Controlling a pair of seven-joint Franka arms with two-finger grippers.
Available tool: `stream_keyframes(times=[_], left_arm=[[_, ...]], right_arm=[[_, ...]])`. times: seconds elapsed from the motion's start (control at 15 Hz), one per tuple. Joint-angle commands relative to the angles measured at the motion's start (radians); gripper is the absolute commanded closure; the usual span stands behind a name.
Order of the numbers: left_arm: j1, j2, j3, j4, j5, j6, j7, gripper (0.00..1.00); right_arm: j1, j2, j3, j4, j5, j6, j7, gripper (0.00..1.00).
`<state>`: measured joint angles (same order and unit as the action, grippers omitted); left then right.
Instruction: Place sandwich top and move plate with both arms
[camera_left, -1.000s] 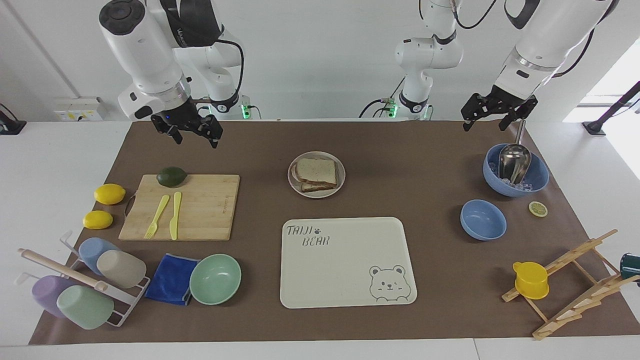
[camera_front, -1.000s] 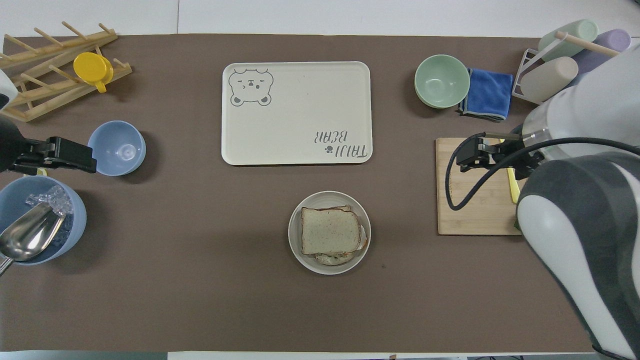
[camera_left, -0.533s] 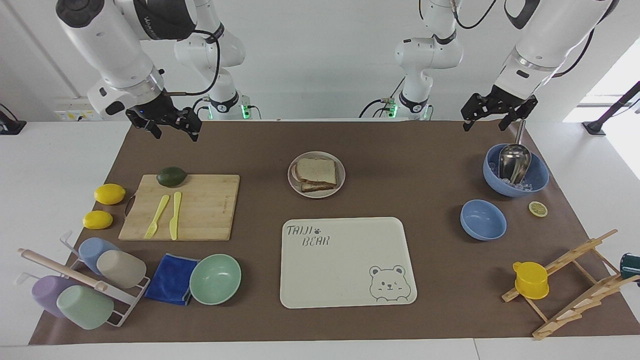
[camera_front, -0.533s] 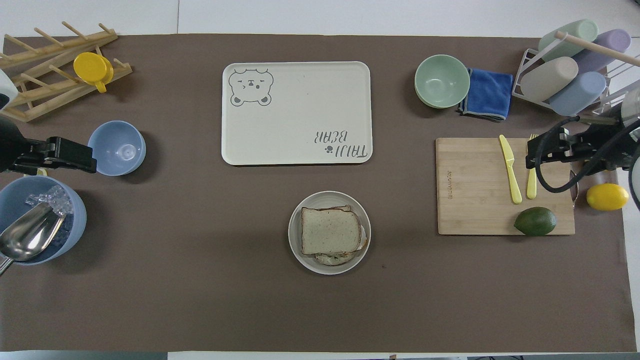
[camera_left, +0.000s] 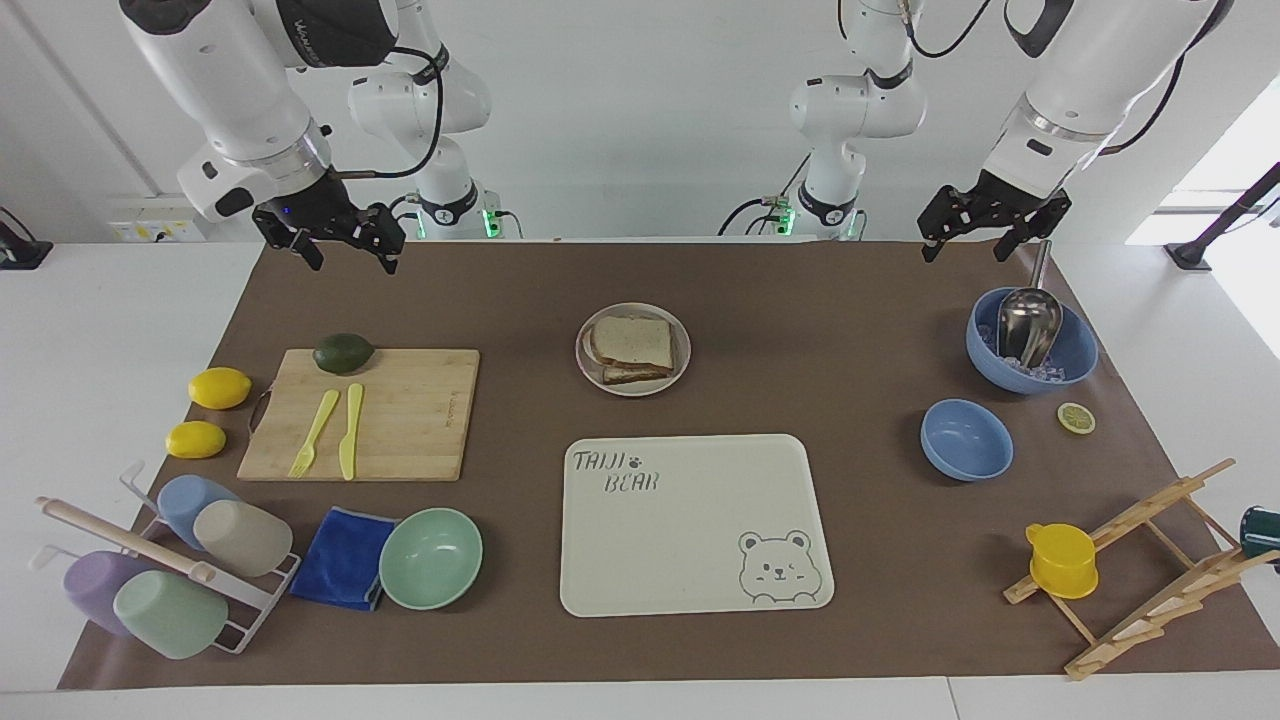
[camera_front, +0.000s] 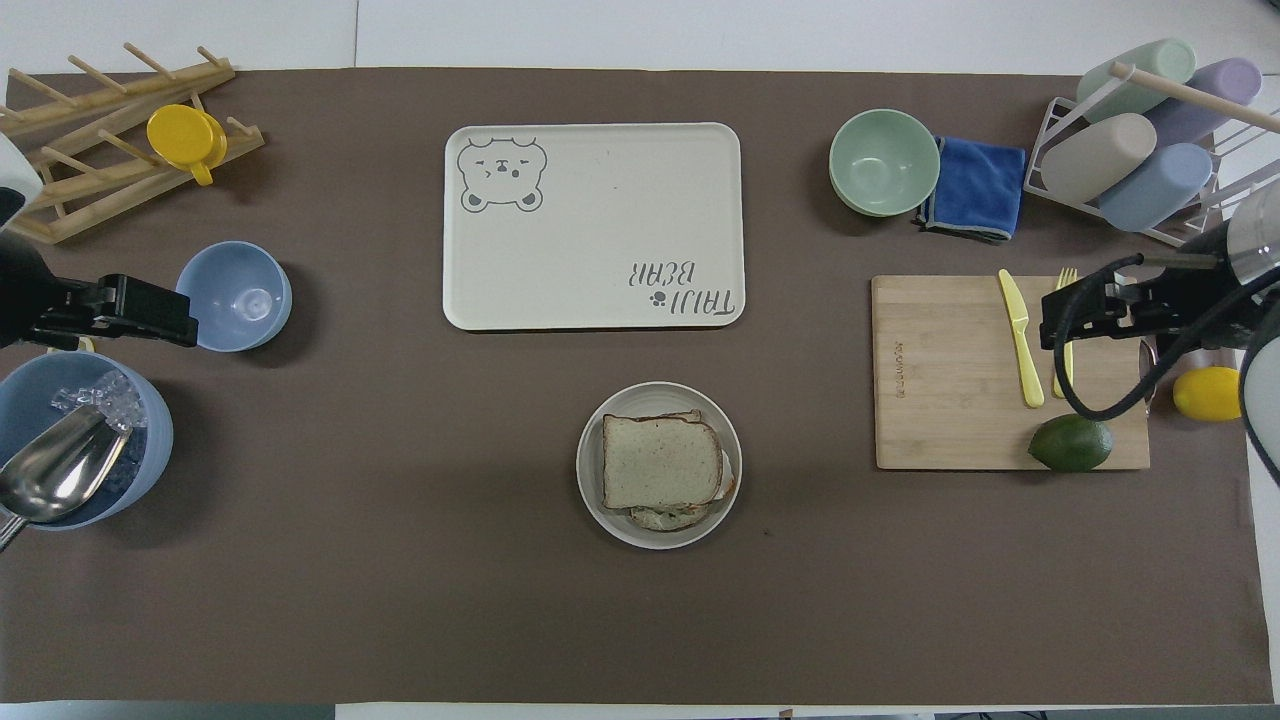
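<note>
The sandwich top (camera_left: 632, 341) lies flat on top of the lower slice and filling on the plate (camera_left: 652, 388), in the middle of the mat and nearer to the robots than the tray. It also shows in the overhead view (camera_front: 660, 462), on the plate (camera_front: 608, 520). My right gripper (camera_left: 346, 258) is open and empty, raised over the right arm's end of the table above the cutting board (camera_front: 940, 380); overhead it shows by the board's edge (camera_front: 1085, 312). My left gripper (camera_left: 962, 250) is open and empty, raised over the blue bowls at the left arm's end (camera_front: 150, 312).
The bear-print tray (camera_left: 690, 520) lies farther from the robots than the plate. The cutting board (camera_left: 410, 420) carries an avocado, a fork and a knife. A mint bowl (camera_left: 430, 558), blue cloth, cup rack, two blue bowls (camera_left: 966, 440), one holding a scoop, and a wooden rack (camera_left: 1150, 560) stand around.
My right arm has swung away from the middle toward its own end of the table, uncovering the cutting board in the overhead view. The left gripper has barely shifted. The sandwich and plate have not moved.
</note>
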<state>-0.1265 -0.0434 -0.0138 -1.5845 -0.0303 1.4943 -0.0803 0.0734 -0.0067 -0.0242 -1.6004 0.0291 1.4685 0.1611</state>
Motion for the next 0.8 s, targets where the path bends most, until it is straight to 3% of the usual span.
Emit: stream_keyframes(times=[0.0, 0.33, 0.73], left_arm=[[-0.001, -0.024, 0.003, -0.037, -0.01, 0.012, 0.001, 0.0], [-0.034, -0.075, -0.008, -0.199, -0.014, 0.16, -0.078, 0.0], [-0.14, -0.056, -0.009, -0.369, -0.085, 0.383, -0.131, 0.0]], right_arm=[[0.002, -0.016, -0.006, -0.027, -0.02, 0.026, -0.02, 0.0], [-0.043, -0.015, -0.003, -0.03, -0.032, 0.042, -0.12, 0.0], [-0.09, -0.016, 0.01, -0.032, -0.026, 0.036, -0.123, 0.0]])
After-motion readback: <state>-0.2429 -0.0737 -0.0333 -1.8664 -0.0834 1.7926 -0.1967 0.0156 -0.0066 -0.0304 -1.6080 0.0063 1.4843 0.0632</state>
